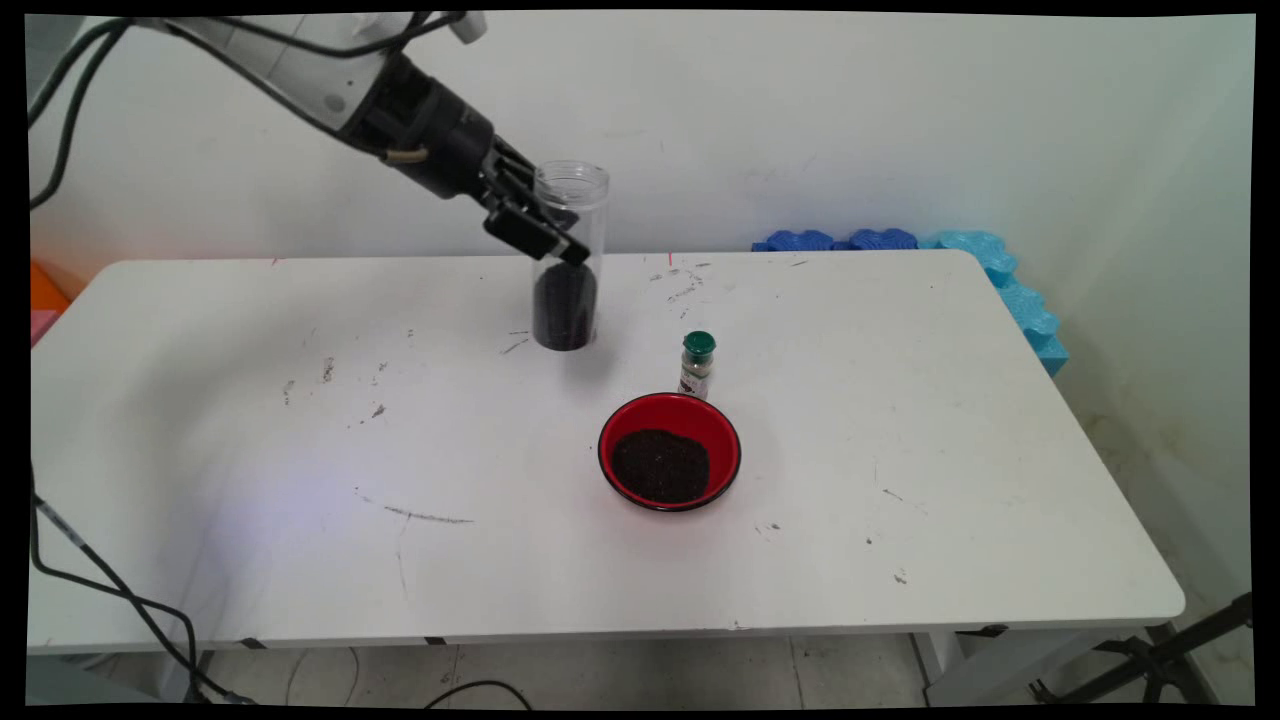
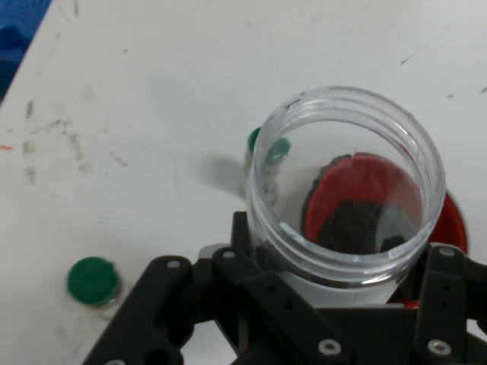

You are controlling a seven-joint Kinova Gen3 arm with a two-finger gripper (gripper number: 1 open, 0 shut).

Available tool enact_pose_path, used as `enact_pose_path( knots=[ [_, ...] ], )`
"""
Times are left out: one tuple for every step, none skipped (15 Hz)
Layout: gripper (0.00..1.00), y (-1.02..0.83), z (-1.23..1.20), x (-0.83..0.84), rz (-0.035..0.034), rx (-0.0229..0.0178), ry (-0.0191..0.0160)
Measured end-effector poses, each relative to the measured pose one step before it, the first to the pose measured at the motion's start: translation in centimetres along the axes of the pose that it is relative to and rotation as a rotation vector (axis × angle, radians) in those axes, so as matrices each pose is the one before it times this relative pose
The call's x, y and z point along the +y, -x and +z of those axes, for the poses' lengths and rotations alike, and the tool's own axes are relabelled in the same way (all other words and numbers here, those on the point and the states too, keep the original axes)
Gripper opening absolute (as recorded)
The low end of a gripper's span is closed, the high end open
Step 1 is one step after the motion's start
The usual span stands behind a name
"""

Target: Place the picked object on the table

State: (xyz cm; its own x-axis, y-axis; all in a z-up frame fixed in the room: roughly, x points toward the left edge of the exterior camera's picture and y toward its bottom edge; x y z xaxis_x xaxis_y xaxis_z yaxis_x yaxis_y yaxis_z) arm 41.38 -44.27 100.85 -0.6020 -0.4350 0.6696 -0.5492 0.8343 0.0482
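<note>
From my seat the claw (image 1: 548,238) reads black against the clear jar (image 1: 570,255) it sits at, and the jar's lower part is filled with something very dark, nearly black. Just beyond the claw I see a red bowl (image 1: 700,420) with a black rim and a dark grainy heap inside, and beside it a small bottle (image 1: 697,365) with a green cap. The table (image 1: 250,450) under the claw is white with grey scuffs, and a second small bottle with a green cap stands on it off to the claw's side.
</note>
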Motion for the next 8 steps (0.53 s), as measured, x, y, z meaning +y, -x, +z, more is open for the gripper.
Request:
enact_pose_path(
  knots=[
    [0.0,0.254,-0.093,-0.029,0.00603,-0.00076,-0.00922],
    [0.0,0.354,-0.111,-0.037,0.00734,-0.00076,-0.01288],
    [0.0,0.357,-0.088,-0.019,0.00312,0.00047,-0.01223],
    [0.0,0.386,-0.065,-0.019,0.0002,0.00162,-0.01344],
    [0.0,0.356,0.001,-0.016,-0.00303,0.00205,-0.01235],
    [0.0,0.292,0.037,-0.004,-0.00758,0.00464,-0.01068],
    [0.0,0.346,0.079,-0.013,-0.01137,0.00711,-0.01204],
    [0.0,0.344,0.172,-0.002,-0.01236,0.00799,-0.0106]
  ],
)
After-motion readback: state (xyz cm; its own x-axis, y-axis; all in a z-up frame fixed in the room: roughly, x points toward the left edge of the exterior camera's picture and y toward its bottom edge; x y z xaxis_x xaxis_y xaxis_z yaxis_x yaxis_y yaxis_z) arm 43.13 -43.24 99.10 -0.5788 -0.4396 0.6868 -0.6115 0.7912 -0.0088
